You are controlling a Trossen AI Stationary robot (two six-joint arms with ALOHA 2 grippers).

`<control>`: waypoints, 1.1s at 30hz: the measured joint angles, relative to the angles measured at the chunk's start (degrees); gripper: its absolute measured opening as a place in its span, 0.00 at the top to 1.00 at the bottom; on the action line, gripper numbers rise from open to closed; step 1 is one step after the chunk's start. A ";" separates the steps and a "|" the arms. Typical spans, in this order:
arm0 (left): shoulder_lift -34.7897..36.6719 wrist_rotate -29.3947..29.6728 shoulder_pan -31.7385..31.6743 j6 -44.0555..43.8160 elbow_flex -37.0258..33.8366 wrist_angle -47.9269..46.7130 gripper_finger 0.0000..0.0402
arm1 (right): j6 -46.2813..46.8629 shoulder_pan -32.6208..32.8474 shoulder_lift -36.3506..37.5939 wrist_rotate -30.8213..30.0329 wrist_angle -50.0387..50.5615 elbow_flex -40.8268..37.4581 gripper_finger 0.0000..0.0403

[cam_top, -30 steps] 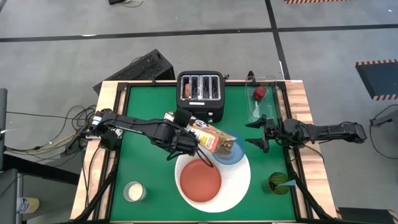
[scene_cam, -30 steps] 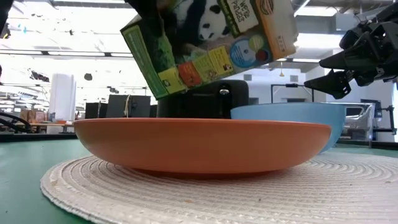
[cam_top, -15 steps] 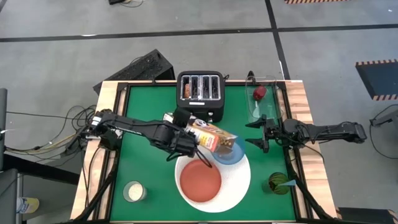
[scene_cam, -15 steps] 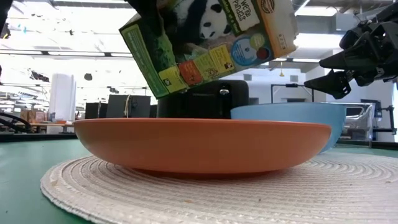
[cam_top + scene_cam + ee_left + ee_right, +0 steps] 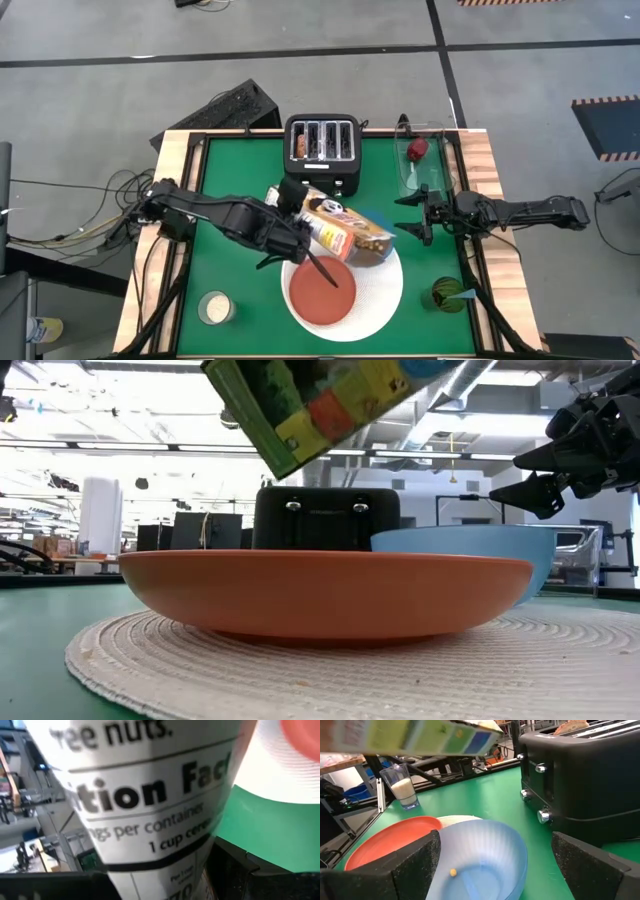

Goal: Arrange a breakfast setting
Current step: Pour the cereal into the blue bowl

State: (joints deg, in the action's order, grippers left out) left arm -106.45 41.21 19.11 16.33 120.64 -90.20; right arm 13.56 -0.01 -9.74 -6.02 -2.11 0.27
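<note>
1. Left jaws are clamped on the cereal box (image 5: 345,231); my left gripper (image 5: 300,238) holds it tipped flat over the blue bowl (image 5: 383,243), open end toward the bowl, so cereal should fall straight in.
2. Right gripper (image 5: 416,221) waits just right of the bowl, fingers spread wide, holding nothing. My guess is that it sits there to steady the bowl if needed, while staying out of the pour path.
3. Right wrist view: the bowl is nearly empty, with only one yellow cereal piece (image 5: 452,871) on the bottom. The pour has barely delivered, so I judge the box needs more tilt or a shake.
4. Bowl sits on the far right part of the white placemat (image 5: 383,290), touching or just beside the orange plate (image 5: 322,291), which is left of centre on the mat. Tight grouping means a sloppy pour lands on plate or mat, not the green table (image 5: 235,275).
5. Toaster (image 5: 322,148) is at the far edge, centre, with something brown in one slot; can't tell if it's the bagel.
6. Glass of milk (image 5: 215,306) is near left, well clear of my left arm's swing.
7. Clear tray (image 5: 415,165) at far right holds a dark red piece (image 5: 416,149), untouched.
8. Green cup (image 5: 448,295) is near right, off the mat. Spoon not identifiable.
</note>
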 joint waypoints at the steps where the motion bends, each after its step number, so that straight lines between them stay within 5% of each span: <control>1: 0.00 -0.04 0.22 0.46 0.88 0.03 0.60 | 0.02 0.00 0.02 0.00 0.00 0.00 0.02; 15: 0.11 -4.19 0.49 1.72 9.37 0.22 0.60 | 0.01 0.00 0.02 0.00 -0.01 0.01 0.02; 22: 0.11 7.55 0.00 8.14 9.38 0.21 0.60 | 0.01 0.00 0.01 0.00 -0.01 0.00 0.02; 28: 0.10 5.73 0.34 7.26 9.40 0.37 0.60 | 0.02 0.00 0.01 0.00 0.00 0.02 0.02; 33: -0.34 14.05 -0.25 12.74 9.40 0.25 0.60 | 0.02 0.00 0.00 0.00 0.00 0.00 0.02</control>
State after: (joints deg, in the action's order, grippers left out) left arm -106.80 55.26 18.86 29.08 130.04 -89.95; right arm 13.58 -0.01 -9.74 -6.02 -2.11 0.27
